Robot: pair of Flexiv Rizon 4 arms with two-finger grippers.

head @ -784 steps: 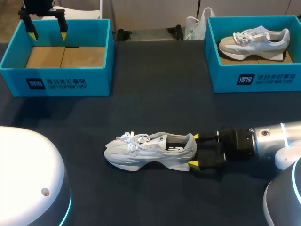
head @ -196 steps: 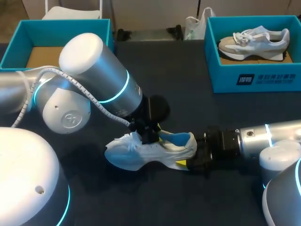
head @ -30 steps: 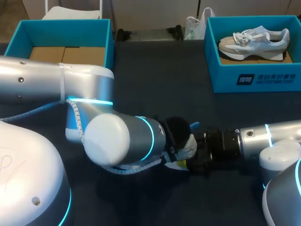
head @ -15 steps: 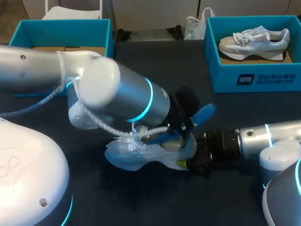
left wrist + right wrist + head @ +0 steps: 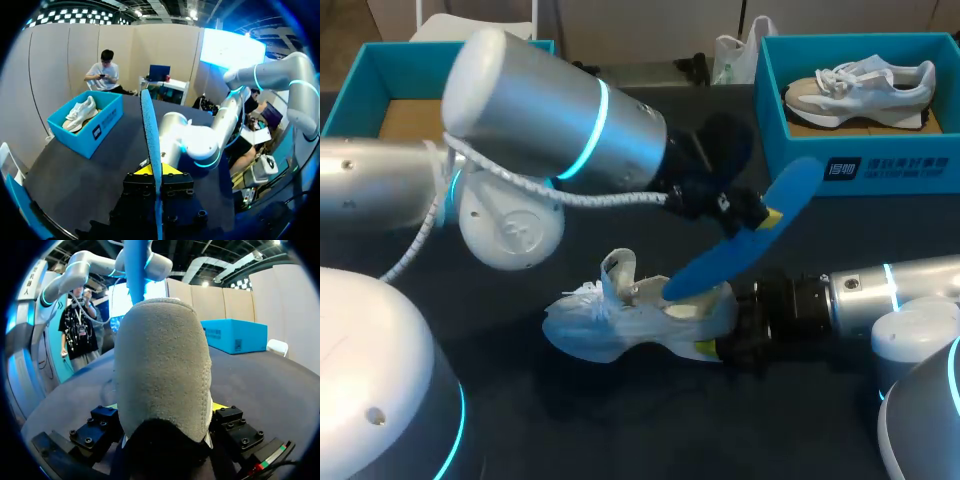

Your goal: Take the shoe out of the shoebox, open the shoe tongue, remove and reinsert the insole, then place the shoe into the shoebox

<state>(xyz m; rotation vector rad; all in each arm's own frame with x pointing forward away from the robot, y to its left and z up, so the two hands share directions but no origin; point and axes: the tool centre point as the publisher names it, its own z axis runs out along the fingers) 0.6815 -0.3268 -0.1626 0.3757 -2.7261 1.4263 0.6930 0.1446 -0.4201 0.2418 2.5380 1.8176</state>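
One shoe (image 5: pixel 630 322), lower centre of the head view: heel clamped in my right gripper (image 5: pixel 718 326). One blue insole (image 5: pixel 740 250): slants up from the shoe's opening toward centre right, pinched partway along by my left gripper (image 5: pixel 767 213), upper end free. Risks, as I judge: the blue insole slips or folds in that narrow pinch; its lower end snags inside, dragging the shoe askew.

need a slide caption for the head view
Left gripper holds the blue insole angled up from the white shoe, right gripper clamped on its heel.
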